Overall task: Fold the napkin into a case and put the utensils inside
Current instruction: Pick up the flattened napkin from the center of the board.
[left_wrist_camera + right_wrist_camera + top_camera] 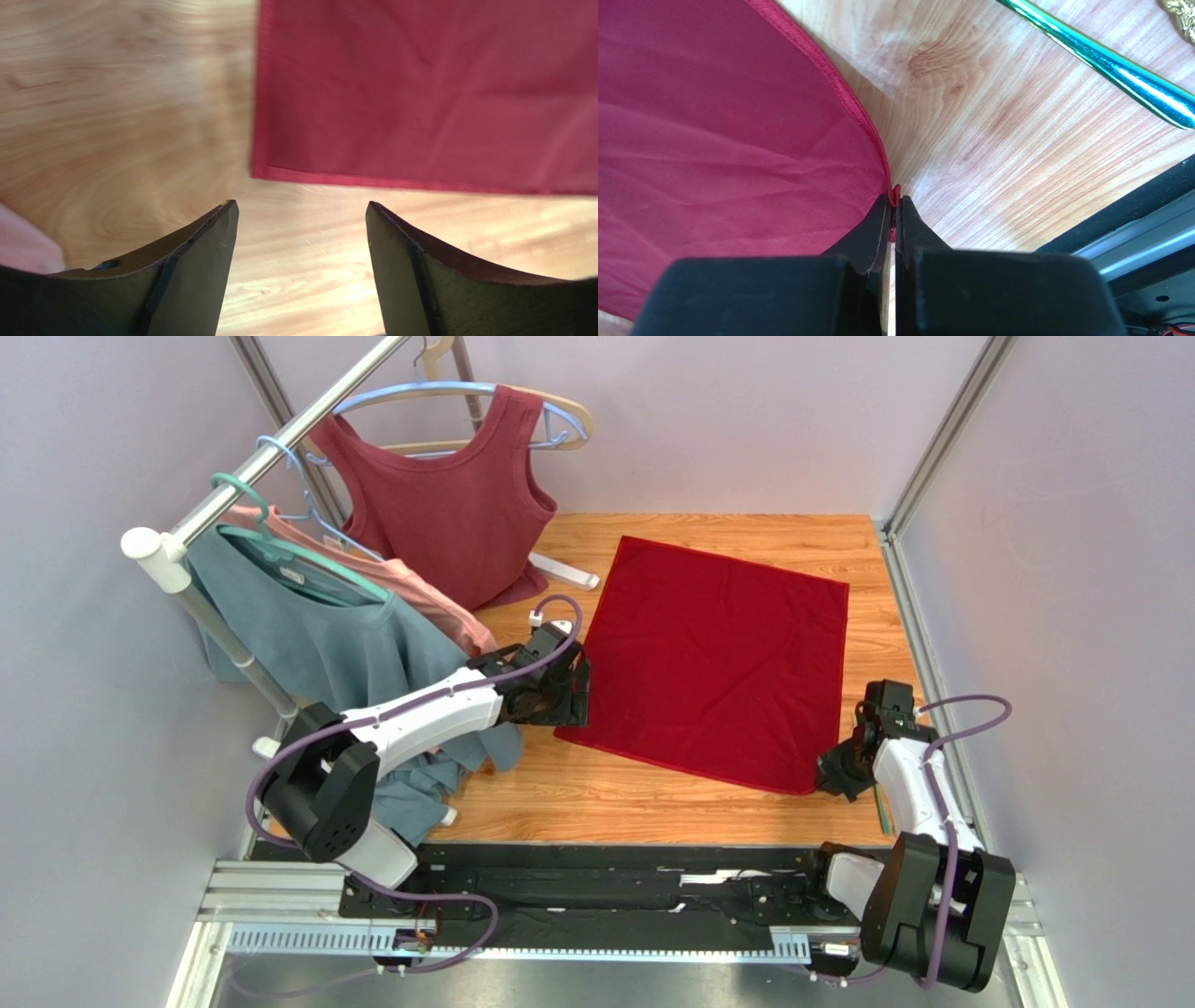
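The crimson napkin [716, 658] lies spread flat as a square on the wooden table; no case is in view. My right gripper [828, 773] is at the napkin's near right corner, and in the right wrist view it [895, 199] is shut on the hemmed corner of the napkin [724, 140]. My left gripper [568, 703] stands open just off the near left corner. In the left wrist view that gripper [300, 210] is over bare wood, with the napkin [421, 91] beyond its tips. A slim shiny utensil handle [1116, 66] lies to the right of the right gripper.
A maroon sleeveless top [449, 490], a pink garment [421, 588] and a grey-blue shirt [316, 637] hang from a rack pole [267, 455] at the left, the shirt drooping onto the table. A white strip [564, 570] lies at the back. A black rail [617, 875] runs along the near edge.
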Action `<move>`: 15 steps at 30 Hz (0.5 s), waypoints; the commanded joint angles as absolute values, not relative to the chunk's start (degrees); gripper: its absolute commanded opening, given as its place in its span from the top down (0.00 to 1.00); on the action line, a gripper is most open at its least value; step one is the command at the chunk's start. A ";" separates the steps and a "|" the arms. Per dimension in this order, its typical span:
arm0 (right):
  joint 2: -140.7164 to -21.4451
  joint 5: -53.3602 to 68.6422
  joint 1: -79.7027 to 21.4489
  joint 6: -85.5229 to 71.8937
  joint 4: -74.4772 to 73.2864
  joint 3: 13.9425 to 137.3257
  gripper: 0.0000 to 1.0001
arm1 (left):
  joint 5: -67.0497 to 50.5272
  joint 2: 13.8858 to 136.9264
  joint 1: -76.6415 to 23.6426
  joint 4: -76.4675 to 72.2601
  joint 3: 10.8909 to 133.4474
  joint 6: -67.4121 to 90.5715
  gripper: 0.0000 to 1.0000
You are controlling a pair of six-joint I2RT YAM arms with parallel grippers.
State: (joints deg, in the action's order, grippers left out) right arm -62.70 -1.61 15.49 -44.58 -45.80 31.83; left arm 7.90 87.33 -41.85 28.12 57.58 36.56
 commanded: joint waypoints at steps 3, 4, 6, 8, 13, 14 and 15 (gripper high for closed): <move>-62.31 -0.88 15.03 -44.12 -43.95 31.29 1.00 | 13.09 94.28 -39.55 31.11 60.90 40.86 0.24; -62.40 -0.79 15.03 -43.60 -44.03 31.46 1.00 | 13.18 95.26 -39.55 31.81 61.52 41.65 0.27; -62.32 -0.79 15.03 -43.33 -44.12 31.73 1.00 | 13.45 97.20 -39.64 32.87 62.67 42.36 0.32; -62.05 0.95 15.03 -43.15 -44.12 31.82 1.00 | 13.97 97.91 -39.64 32.78 62.58 43.77 0.35; -60.91 1.93 15.03 -43.42 -44.03 31.11 1.00 | 16.17 98.88 -39.55 33.49 63.19 45.96 0.39; -61.00 1.85 15.03 -43.50 -43.95 30.77 1.00 | 16.00 99.40 -39.55 33.66 63.19 46.31 0.39; -61.00 1.85 15.03 -43.59 -43.86 30.67 1.00 | 15.65 99.67 -39.55 33.75 63.37 46.93 0.39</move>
